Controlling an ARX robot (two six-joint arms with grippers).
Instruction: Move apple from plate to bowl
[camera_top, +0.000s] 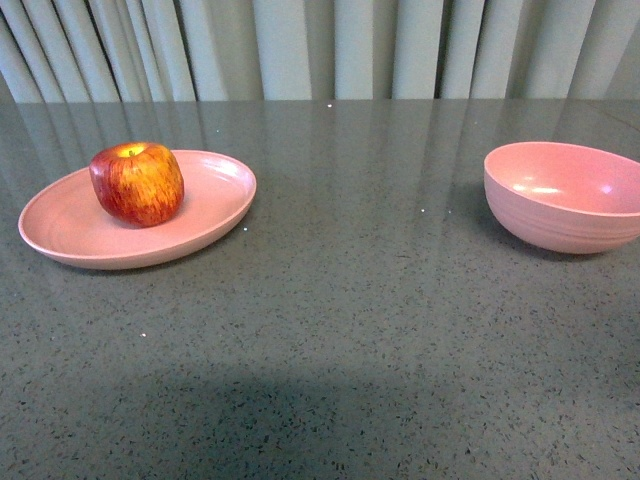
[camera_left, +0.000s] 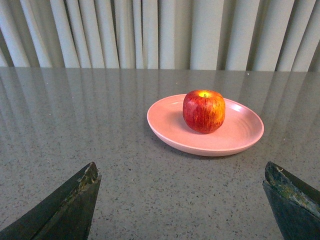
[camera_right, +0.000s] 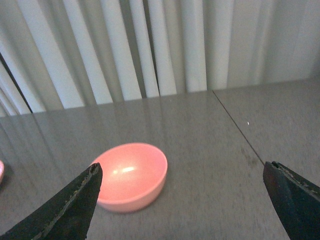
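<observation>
So the apple (camera_top: 137, 184) sits stem dimple up on the plate (camera_top: 60, 235), out at 10 o'clock on the tabletop (camera_top: 340, 320), with nothing touching it. The bowl (camera_top: 565, 195) is well apart at 2 o'clock, empty, mouth up to take a drop. The left end effector (camera_left: 180, 167) is spread wide and holding nothing, squared at the apple, I'd guess for a grab. The right end effector (camera_right: 181, 170) is wide too, facing the bowl.

One red apple (camera_top: 137, 184), one shallow oval pink plate (camera_top: 60, 225), one deep round pink bowl (camera_top: 556, 226), one grey speckled tabletop (camera_top: 350, 320), one pale pleated curtain (camera_top: 320, 50) along the back.
</observation>
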